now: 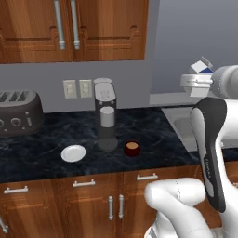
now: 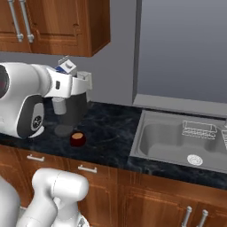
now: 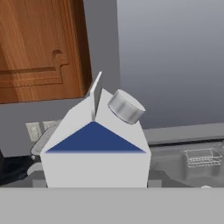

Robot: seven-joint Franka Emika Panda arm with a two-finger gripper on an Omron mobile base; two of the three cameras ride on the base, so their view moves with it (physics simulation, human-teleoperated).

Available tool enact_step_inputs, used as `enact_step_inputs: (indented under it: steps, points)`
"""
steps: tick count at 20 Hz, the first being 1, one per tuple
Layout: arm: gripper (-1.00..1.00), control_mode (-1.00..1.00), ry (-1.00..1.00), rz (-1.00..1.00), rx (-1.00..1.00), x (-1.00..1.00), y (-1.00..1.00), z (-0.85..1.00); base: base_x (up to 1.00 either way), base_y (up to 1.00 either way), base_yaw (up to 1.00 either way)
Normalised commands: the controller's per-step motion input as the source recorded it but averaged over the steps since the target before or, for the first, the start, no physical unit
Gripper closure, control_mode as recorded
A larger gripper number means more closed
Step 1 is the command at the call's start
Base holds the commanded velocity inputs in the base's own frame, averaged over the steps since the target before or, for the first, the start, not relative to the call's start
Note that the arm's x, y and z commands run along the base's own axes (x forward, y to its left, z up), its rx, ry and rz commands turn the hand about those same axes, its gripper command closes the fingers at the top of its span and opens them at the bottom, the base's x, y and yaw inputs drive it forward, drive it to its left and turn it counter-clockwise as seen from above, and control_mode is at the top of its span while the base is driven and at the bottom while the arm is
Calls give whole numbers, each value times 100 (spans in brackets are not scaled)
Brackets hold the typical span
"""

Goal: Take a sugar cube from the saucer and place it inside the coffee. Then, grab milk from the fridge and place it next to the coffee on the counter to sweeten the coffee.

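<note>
Black marble counter [image 1: 153, 123] runs under wooden cabinets, and above it the gripper [image 1: 201, 74] hangs, closed on the milk [image 3: 95, 144] carton, raised to the right of the coffee machine [image 1: 105, 118]. Beyond, on the counter, the coffee [image 1: 132, 148] stands beside the machine's base, the saucer [image 1: 73, 153] further left.

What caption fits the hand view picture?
Milk carton held up close in the robot's hand, sink behind.

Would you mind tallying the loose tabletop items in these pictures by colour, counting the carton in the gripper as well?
White: 2, the saucer and the milk, a carton with a dark blue band, held in the gripper.
Dark red: 1, the coffee, a cup standing on the counter.
Total: 3.
</note>
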Motion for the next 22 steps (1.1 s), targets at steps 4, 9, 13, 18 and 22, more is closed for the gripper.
enact_step_inputs:
  steps: [4,9,13,18,22]
  points:
    - [100,-100,1,2,0,8,0,0,21,0,0]
    - [100,-100,20,26,0,43,-20,-6,0,0,0]
    - [100,-100,29,40,2,53,-25,-35,0,0,0]
    - [100,-100,20,38,0,29,-7,-46,0,0,0]
    - [100,-100,10,34,0,8,0,-65,0,0,0]
